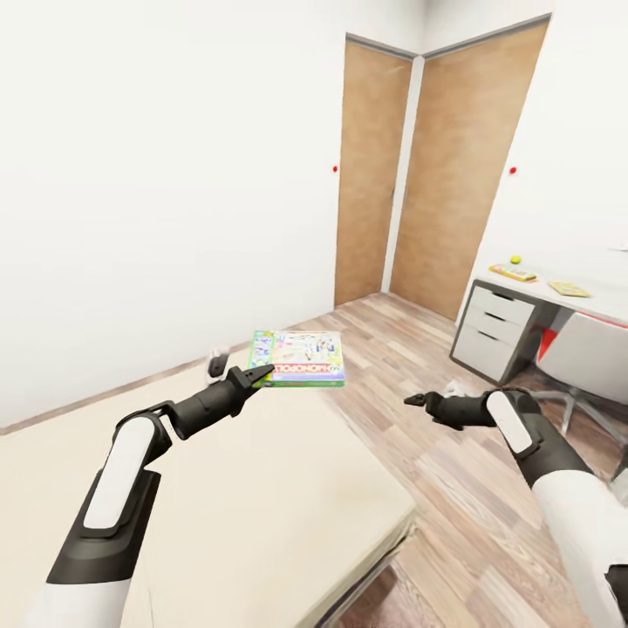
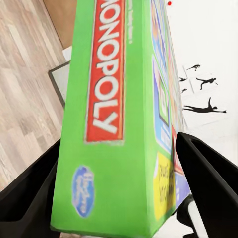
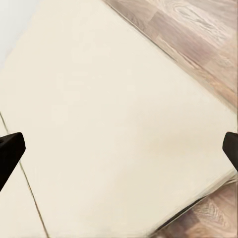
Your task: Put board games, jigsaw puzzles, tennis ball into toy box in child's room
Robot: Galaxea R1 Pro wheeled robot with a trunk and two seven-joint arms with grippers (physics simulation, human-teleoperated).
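Jaws of left gripper [image 1: 255, 375] clamp the Monopoly box [image 1: 298, 358]; right gripper [image 1: 417, 400] spread wide, tips cropped.

Glossy printed cardboard Monopoly box [image 1: 298, 358] above the bed's matt beige cloth mattress [image 1: 262, 488]; beside the bed, grained wood-plank floor [image 1: 453, 488] and matching wooden wardrobe doors [image 1: 427, 174]

The flat green-edged rectangular game box [image 2: 119, 114] carries a red band with white capitals reading "MONOPOLY", its first letter cut off in the left wrist view, above a small blue oval logo too blurred to read.
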